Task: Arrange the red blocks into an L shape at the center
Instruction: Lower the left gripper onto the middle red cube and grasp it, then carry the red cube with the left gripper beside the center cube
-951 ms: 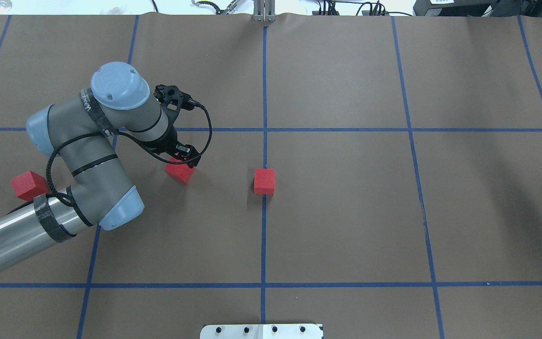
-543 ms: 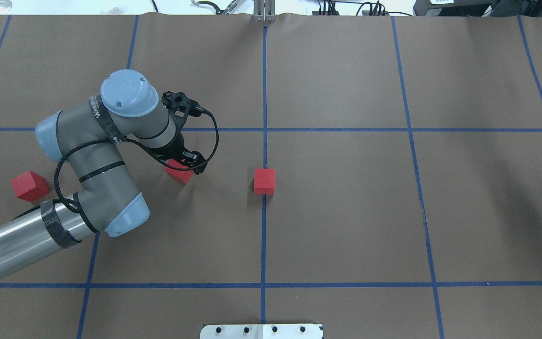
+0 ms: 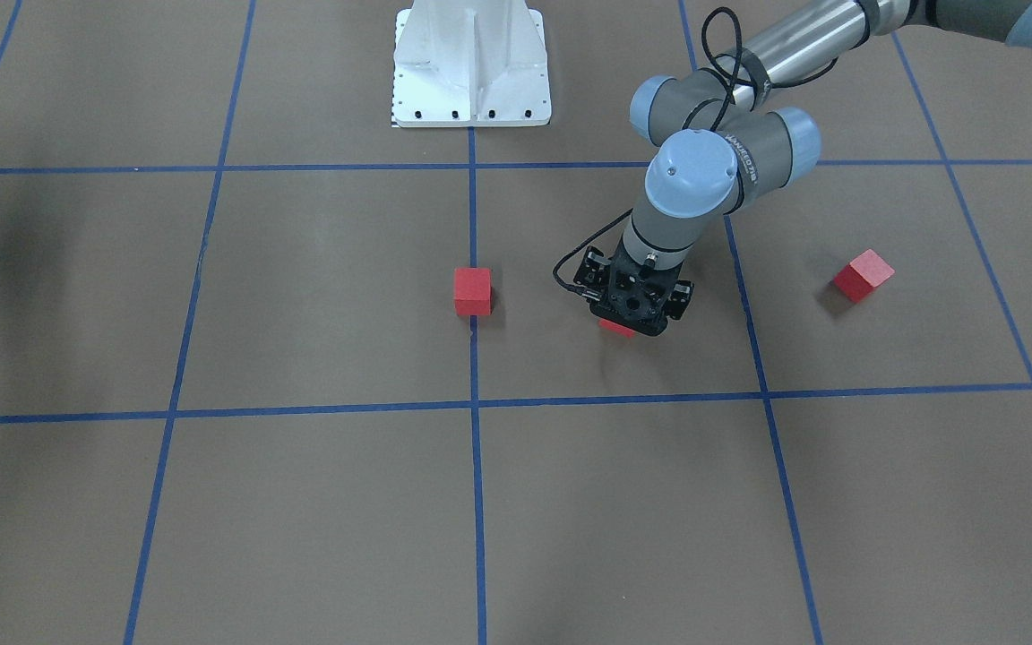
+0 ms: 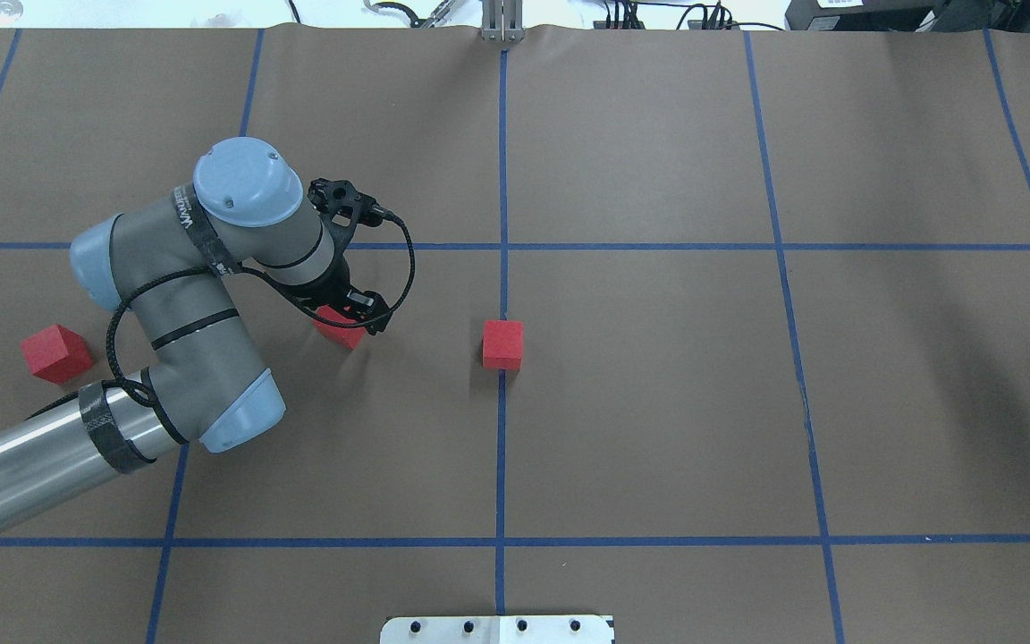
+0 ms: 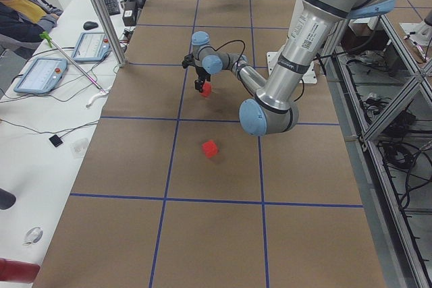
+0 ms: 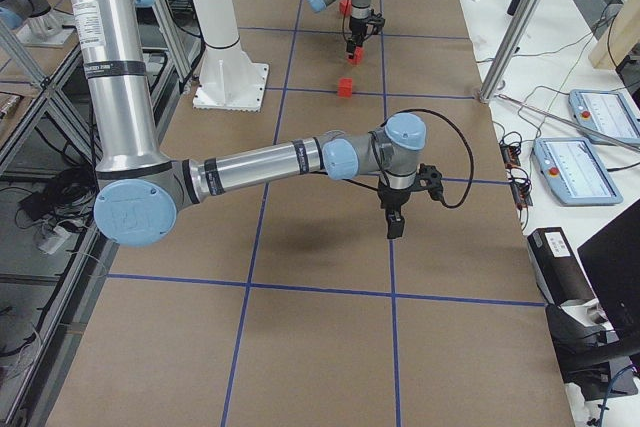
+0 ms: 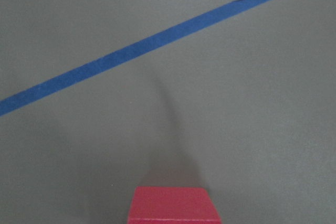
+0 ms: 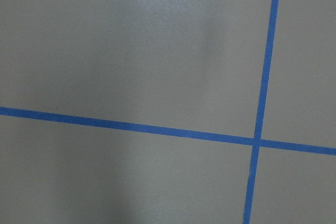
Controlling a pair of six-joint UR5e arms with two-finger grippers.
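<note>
well left of the middle tape line (image 4: pixel 502 179) lies the first red block (image 4: pixel 54 351). nearer, the left gripper (image 4: pixel 350 315) stands over the second red block (image 4: pixel 339 334); it is open, not gripping. we advise squaring jaws to its faces before closing. the third red block (image 4: pixel 502 344) sits on the line. right gripper (image 6: pixel 393 225): likewise open.

Three red blocks (image 4: pixel 502 344) sit on the surface (image 4: pixel 658 402). There are two robot arms, the left arm (image 4: pixel 184 331) and the right arm (image 6: pixel 260 159), each with one tool: the left tool (image 4: pixel 347 315) and the right tool (image 6: pixel 394 229). One white base plate (image 3: pixel 471 67). The overhead view shows seven blue tape lines (image 4: pixel 502 179), five one way and two across. One seated person (image 5: pixel 20 15); two teach pendants (image 5: pixel 91 45).
</note>
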